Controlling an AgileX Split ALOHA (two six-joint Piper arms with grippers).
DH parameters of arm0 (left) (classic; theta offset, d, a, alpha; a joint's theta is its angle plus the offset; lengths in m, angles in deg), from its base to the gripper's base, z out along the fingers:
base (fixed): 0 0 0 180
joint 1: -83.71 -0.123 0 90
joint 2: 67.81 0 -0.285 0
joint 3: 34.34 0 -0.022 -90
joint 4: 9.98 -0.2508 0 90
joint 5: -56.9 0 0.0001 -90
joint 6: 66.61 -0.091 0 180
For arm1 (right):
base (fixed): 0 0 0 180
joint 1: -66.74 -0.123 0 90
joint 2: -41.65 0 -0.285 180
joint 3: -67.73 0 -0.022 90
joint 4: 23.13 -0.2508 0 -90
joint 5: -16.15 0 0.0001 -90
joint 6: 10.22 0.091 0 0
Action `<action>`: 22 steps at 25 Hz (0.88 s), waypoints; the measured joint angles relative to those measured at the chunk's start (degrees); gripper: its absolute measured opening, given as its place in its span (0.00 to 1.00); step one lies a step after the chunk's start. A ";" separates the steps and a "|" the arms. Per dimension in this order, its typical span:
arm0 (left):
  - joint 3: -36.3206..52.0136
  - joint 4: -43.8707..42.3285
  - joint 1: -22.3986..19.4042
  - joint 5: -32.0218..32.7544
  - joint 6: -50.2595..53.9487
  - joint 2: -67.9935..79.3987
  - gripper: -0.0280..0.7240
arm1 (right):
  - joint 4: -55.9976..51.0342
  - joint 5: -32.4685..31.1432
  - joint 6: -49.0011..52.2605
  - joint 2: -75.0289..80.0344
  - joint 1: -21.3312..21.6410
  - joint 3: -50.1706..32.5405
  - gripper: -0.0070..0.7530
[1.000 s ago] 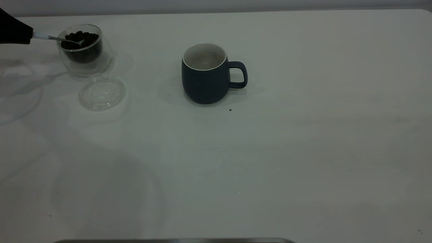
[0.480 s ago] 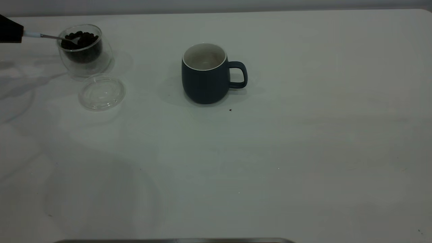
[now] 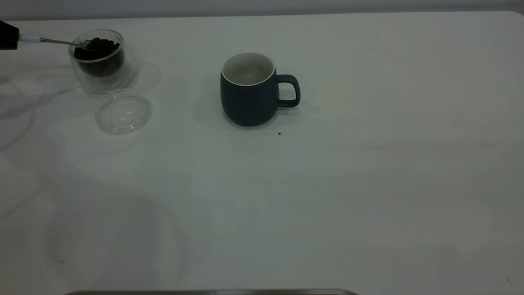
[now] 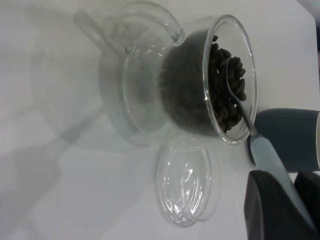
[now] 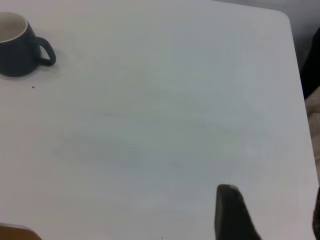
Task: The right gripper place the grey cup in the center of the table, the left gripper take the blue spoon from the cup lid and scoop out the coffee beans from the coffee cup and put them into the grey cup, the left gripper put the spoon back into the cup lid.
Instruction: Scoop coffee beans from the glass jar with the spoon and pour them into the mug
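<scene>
Two cups and one lid share the white table point(image 3: 327, 196). Nearest the exterior camera, the clear cup lid point(image 3: 124, 112) lies flat with nothing in it. Just behind it stands the coffee cup point(image 3: 102, 59), heaped with coffee beans point(image 3: 99, 48). The grey cup point(image 3: 249, 88) sits upright mid-table, well apart from both, handle toward the right side. At the far left edge the left gripper point(image 3: 7, 35) clenches the blue spoon point(image 3: 49, 41) by its pale handle; the metal bowl rests among the beans at the glass rim. One right gripper point(image 5: 270, 212) finger shows in its wrist view over bare tabletop; that claw is part open.
</scene>
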 joint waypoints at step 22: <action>0.00 4.27 -0.06 0.04 0.26 0.00 0.22 | 0.00 0.00 0.00 0.00 0.00 0.00 0.48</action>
